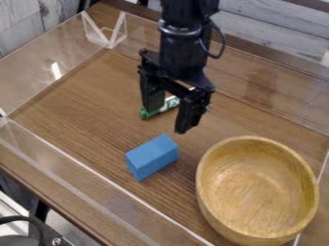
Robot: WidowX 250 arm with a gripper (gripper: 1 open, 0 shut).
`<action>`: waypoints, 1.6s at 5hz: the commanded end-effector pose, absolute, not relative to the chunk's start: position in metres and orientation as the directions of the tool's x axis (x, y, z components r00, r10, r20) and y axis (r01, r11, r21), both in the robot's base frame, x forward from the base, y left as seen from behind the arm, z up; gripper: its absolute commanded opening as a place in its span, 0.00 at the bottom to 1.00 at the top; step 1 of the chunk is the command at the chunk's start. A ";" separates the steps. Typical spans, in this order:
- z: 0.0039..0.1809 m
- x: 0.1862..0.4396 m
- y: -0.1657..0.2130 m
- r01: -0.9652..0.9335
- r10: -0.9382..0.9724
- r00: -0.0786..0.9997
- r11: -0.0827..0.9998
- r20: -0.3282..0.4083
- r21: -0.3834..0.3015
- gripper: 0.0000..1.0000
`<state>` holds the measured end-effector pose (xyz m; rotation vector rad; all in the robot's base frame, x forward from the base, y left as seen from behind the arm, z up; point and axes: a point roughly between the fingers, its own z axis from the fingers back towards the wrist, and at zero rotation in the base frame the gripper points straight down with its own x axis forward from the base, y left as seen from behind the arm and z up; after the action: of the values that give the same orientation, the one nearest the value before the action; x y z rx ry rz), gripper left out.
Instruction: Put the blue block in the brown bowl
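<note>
The blue block lies on the wooden table, left of the brown bowl, which stands empty at the lower right. My gripper points straight down and is open, with nothing between its black fingers. It hangs just behind and slightly right of the block, apart from it. The arm partly hides a green-and-white marker behind the fingers.
Clear plastic walls ring the wooden table. A clear triangular stand sits at the back left corner. Bare wood lies left of the block.
</note>
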<state>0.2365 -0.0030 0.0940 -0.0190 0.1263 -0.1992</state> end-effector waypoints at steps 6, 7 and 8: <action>0.079 0.226 0.004 0.286 -0.289 0.956 0.957 -0.057 -0.045 1.00; 0.073 0.225 0.006 0.296 -0.298 0.953 0.954 -0.045 -0.051 1.00; 0.069 0.225 0.009 0.302 -0.304 0.952 0.952 -0.035 -0.054 1.00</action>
<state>0.2193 0.0069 0.0624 -0.0550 0.0775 -0.3095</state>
